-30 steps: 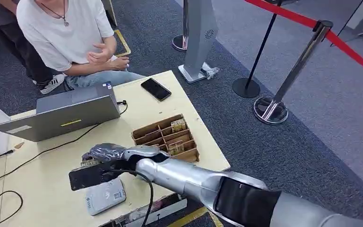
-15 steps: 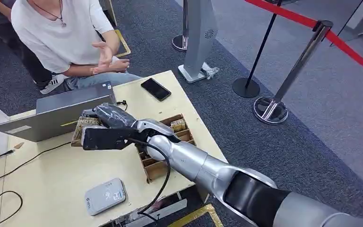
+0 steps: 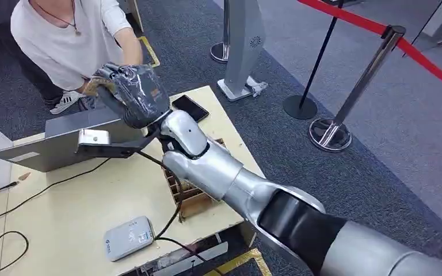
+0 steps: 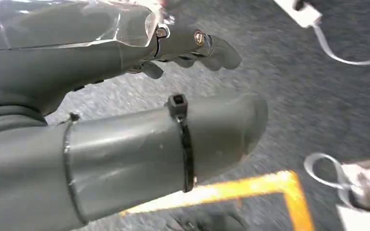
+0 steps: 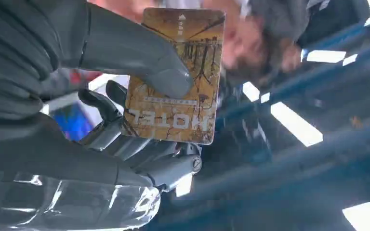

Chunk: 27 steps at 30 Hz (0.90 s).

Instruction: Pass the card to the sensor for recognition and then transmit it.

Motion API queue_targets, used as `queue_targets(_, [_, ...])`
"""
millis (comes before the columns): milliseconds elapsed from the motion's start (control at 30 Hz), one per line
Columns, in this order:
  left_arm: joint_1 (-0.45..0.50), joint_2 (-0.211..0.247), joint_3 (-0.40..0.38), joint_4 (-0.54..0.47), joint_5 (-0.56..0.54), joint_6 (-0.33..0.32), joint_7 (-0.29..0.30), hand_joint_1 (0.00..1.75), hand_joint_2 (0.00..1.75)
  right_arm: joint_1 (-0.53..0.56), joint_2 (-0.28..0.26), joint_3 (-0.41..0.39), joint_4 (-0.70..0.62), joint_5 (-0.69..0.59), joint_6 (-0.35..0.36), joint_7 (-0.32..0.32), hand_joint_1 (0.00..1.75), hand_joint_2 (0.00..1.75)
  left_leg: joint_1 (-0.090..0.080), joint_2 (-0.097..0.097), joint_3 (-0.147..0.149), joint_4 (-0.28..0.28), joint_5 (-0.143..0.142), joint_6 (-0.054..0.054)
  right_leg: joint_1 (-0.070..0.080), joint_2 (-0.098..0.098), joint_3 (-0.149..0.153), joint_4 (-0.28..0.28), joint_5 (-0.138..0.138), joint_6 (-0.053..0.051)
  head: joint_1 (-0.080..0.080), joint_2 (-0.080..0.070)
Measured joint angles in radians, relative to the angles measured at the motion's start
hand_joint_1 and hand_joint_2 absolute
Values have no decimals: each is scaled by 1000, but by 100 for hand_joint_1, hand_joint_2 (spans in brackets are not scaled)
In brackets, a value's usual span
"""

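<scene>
We observe the right hand [image 3: 131,92] raised above the table [image 3: 75,201], with the silver arm extended up from the lower right. The hand pinches the card [image 5: 176,77] between the thick grey thumb and the darker fingers [image 5: 125,139]; the thumb pad lies on the printed face, above the word "HOTEL". In the head view a tan edge of the card projects from the far side of the hand, toward the person [image 3: 63,40] in a white shirt seated beyond the table; that person's forearm comes down just behind the hand.

Below the hand sits the open grey laptop [image 3: 63,144]. The white sensor [image 3: 128,238] lies well apart from the hand, at the table's near edge. A compartmented cardboard tray [image 3: 193,198] is partly hidden under the forearm, and a dark phone [image 3: 191,107] lies just beside the wrist.

The left hand [image 4: 125,96] holds nothing; its fingers curl loosely above grey carpet.
</scene>
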Motion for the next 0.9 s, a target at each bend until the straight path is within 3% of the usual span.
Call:
queue_targets(100, [-9,-13,0,0,8,2,-5,0,0,-43,19,-1,97,47,-63,12,175,175,0,0,0,0,0,0,0,1,0,0,0,0,0,0])
queue_targets(167, [-9,-12,0,0,16,6,-8,0,0,-61,29,-1,143,123,-102,60,175,175,0,0,0,0,0,0,0,0,0,0,0,0,0,0])
queue_targets(300, [-9,-16,0,0,27,8,-22,0,0,-69,53,-14,199,252,-107,113,175,175,0,0,0,0,0,0,0,0,0,0,0,0,0,0])
queue_targets(500, [-8,-16,0,0,21,5,-35,0,0,-67,68,-22,264,295,-107,139,175,175,0,0,0,0,0,0,0,0,0,0,0,0,0,0])
queue_targets(533, [-8,-16,0,0,20,5,-35,0,0,-66,68,-25,270,295,-107,142,17,175,0,0,0,0,0,0,0,0,0,0,0,0,0,0])
queue_targets(567, [-8,-16,0,0,17,5,-35,0,0,-64,68,-27,277,296,-106,148,0,175,0,0,0,0,0,0,0,0,0,0,0,0,0,0])
queue_targets(700, [-6,-14,-1,0,8,-4,-42,0,0,-57,68,-36,293,303,-105,156,0,175,0,0,0,1,0,0,0,0,0,0,0,0,0,0])
queue_targets(733, [-5,-14,-1,0,9,-4,-43,0,0,-57,68,-38,297,304,-104,157,0,0,0,0,0,1,0,0,0,0,0,0,0,0,0,0])
queue_targets(900, [-3,-13,-1,0,9,-2,-43,0,0,-56,68,-42,312,295,-106,151,0,0,0,0,0,1,0,0,0,0,-1,0,0,0,0,0])
